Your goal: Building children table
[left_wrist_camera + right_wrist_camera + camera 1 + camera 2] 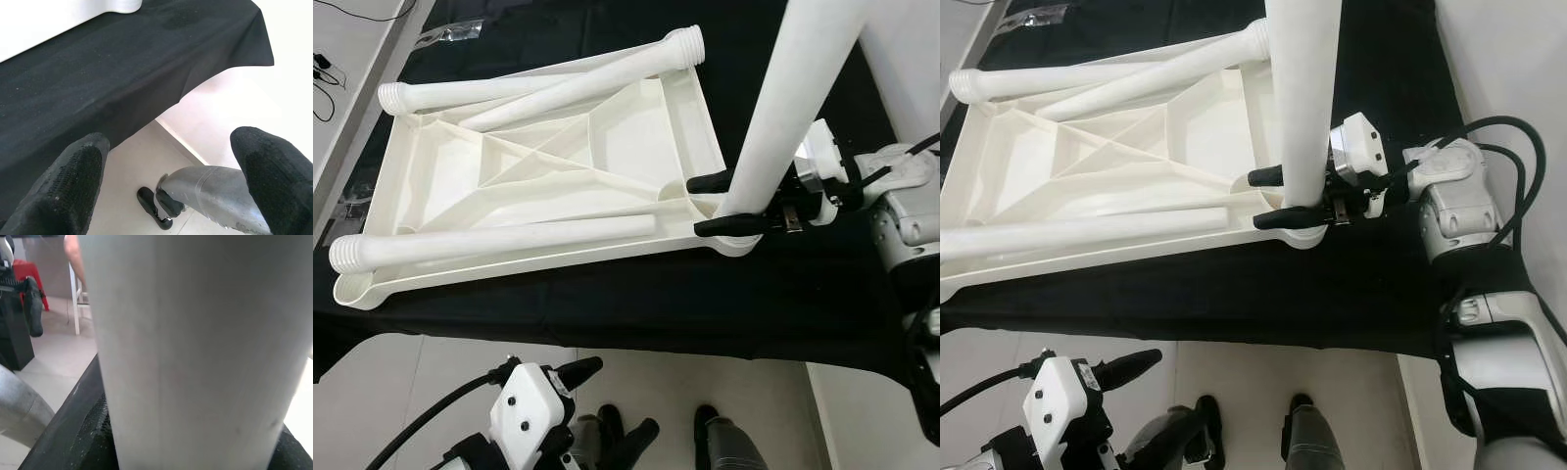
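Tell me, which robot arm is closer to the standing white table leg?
Right. The right tool is clamped around the standing table leg near its base; the left tool hangs below the table edge, far away.

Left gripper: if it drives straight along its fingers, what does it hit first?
Probably the hanging edge of the black tablecloth: the left gripper sits open below the table, tilted down toward it. Depth is unclear.

A black cloth covers the table before me, its edge hanging over pale floor tiles along the bottom of my eye views. A white wall fills the upper right. At the upper left, thin black cables lie on a light surface. My right wrist view shows a red stool and white chair legs at its upper left.
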